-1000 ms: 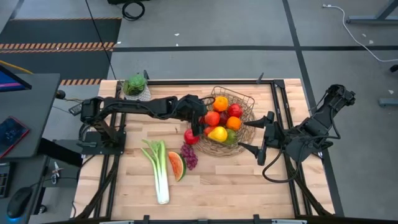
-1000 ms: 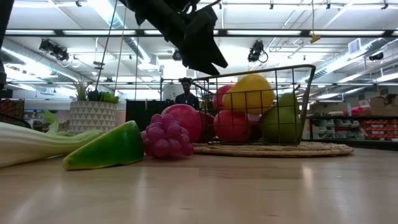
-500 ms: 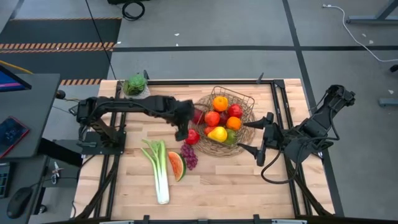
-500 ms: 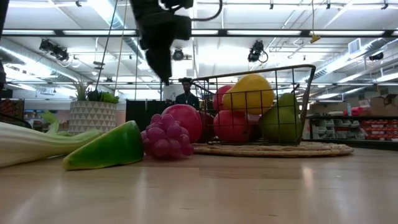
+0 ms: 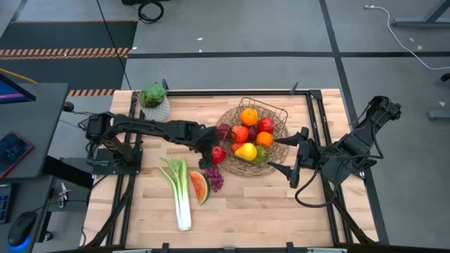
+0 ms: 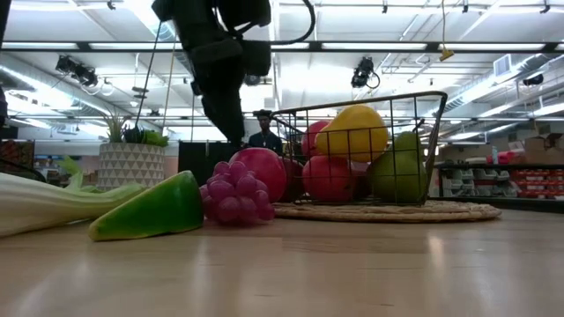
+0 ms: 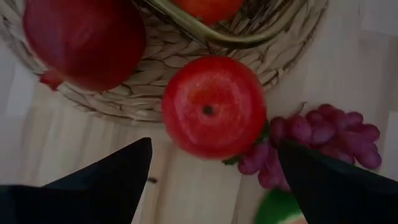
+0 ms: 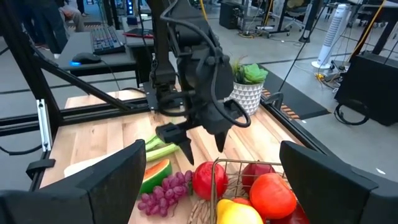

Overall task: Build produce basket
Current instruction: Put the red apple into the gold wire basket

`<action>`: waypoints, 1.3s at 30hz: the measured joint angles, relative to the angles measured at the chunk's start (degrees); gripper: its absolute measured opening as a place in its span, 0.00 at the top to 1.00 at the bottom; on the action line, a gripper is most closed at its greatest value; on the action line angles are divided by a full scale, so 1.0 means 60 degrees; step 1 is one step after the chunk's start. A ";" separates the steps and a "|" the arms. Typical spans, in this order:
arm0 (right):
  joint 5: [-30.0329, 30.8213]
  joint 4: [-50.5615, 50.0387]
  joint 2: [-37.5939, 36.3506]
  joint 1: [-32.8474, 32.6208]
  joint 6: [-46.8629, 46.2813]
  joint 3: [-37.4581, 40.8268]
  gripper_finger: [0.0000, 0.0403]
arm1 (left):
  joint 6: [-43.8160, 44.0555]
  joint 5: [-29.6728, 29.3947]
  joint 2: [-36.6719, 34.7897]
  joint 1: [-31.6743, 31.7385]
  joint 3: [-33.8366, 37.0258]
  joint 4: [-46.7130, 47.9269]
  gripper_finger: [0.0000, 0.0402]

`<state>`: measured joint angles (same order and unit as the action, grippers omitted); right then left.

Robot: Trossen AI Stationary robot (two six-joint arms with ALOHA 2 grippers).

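Basket sitting mid-tabletop, holding orange, apples, lemon, pear. Remaining outside: red apple touching rim, grapes, watermelon slice, leek. Left hand hovering over apple, fingers apart. Right hand waiting beside basket, fingers apart.

My left claw hangs spread over the apple; the basket rim crowds its right, grapes its near side.
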<state>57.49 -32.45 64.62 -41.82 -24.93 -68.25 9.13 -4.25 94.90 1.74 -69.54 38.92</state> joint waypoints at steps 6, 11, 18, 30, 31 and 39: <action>0.0000 0.0004 0.0001 0.0000 0.0005 0.0000 0.07 | 0.0372 0.0076 0.0022 0.0000 0.0635 -0.1280 0.12; 0.0007 0.0062 0.0004 0.0000 0.0076 0.0000 0.07 | 0.0621 0.0074 0.0103 -0.0007 0.1297 -0.2689 0.12; 0.0007 0.0116 0.0008 0.0000 0.0132 0.0000 0.07 | 0.0579 0.0059 0.0468 -0.0015 0.1705 -0.3601 0.12; -0.0004 0.0143 0.0008 0.0000 0.0178 0.0000 0.07 | 0.0292 0.0105 0.0494 -0.0007 0.1265 -0.3392 0.12; -0.0007 0.0135 0.0008 0.0000 0.0178 0.0000 0.07 | 0.0271 0.0108 0.0498 -0.0008 0.1120 -0.3247 0.12; -0.0018 0.0135 0.0008 0.0000 0.0178 0.0000 0.07 | -0.0139 0.0106 0.0494 -0.0012 -0.0139 -0.1587 0.20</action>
<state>57.39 -31.64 64.66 -41.82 -23.86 -68.25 8.29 -3.61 97.86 1.67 -70.37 29.40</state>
